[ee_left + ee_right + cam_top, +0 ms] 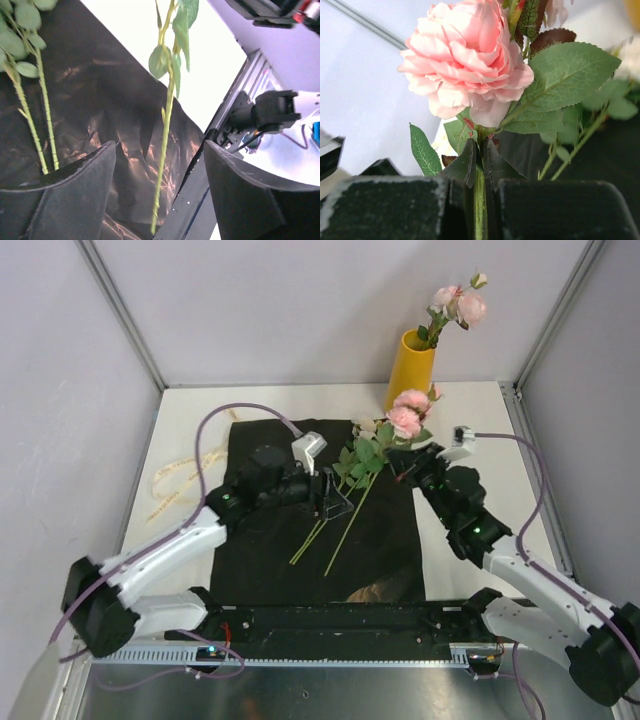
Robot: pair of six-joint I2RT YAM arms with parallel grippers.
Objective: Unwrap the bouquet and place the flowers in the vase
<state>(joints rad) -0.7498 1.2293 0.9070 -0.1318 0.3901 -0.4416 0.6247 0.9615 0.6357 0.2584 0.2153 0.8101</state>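
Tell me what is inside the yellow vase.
The vase holds pink roses with green leaves. Their lower stems and the vase's bottom are hidden by its wall.

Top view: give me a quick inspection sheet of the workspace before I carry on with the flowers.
Surface: white table, black wrap spread flat on it.
Job's things: vase upright at the back, pink roses in it; other flowers lying on the wrap.
Clutter: ribbon loose on the table, left of the wrap.
Grippers: left gripper open, one stem between its fingers; right gripper shut on a rose stem just below the bloom.
Cables: purple cables loop from each wrist, off the flowers.
Surroundings: grey walls, metal frame posts; nothing else seen.
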